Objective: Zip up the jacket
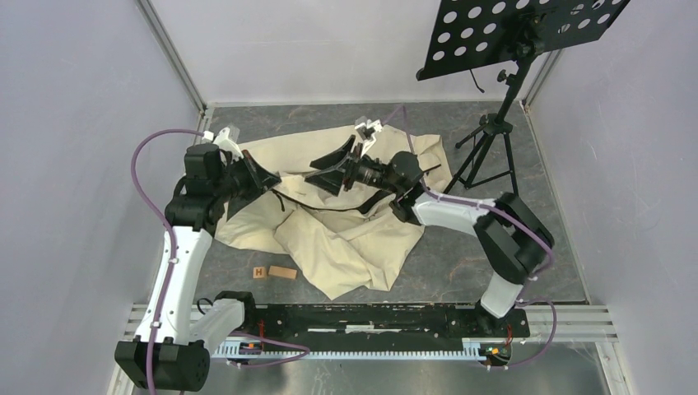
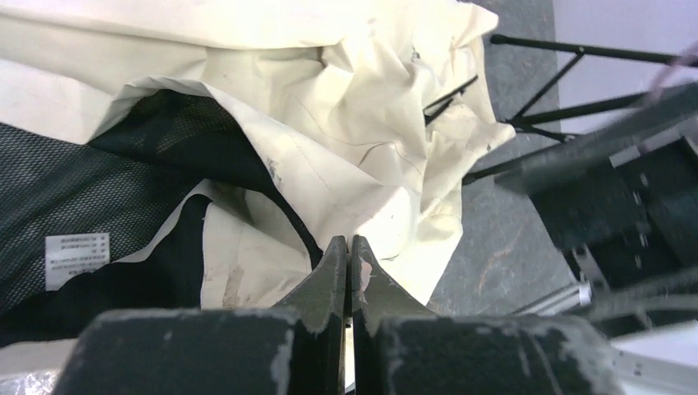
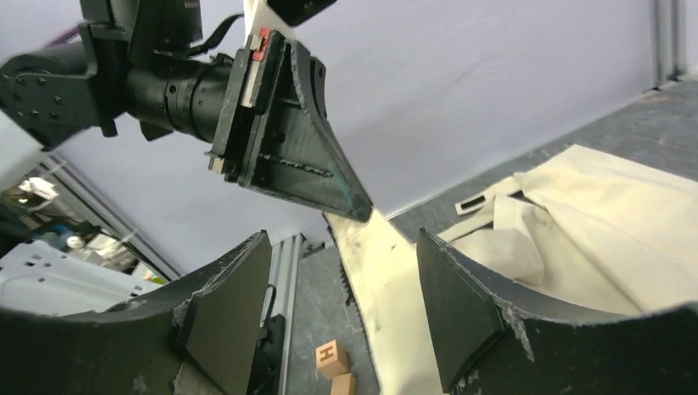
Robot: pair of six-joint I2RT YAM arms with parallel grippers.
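Left gripper [image 2: 350, 251]: pressed together. In the right wrist view the cream edge of the jacket [image 3: 576, 206] rises up into its tips, so you appear to hold the cloth in a pinch there.
Right gripper [image 3: 342, 237]: spread wide, with nothing between the fingers. It hangs just beside the left one and faces the lifted edge.
Place of the jacket: it lies crumpled in the middle of the counter [image 1: 461, 271], partly open, and the dark mesh lining [image 2: 49, 189] shows in the opening, right of the jacket's middle.
Handling: I judge it soft and light, with no stiffness. It will fold, sag and slide when you pull, and one pinch lifts only a small ridge.
Where to take hold: grip the front edge beside the dark zipper line [image 1: 329, 207], not the loose cloth. I cannot find the slider in these views.
Risk: thin fabric may slip out of smooth fingers, so pull slowly and hold the edge tight between both arms.
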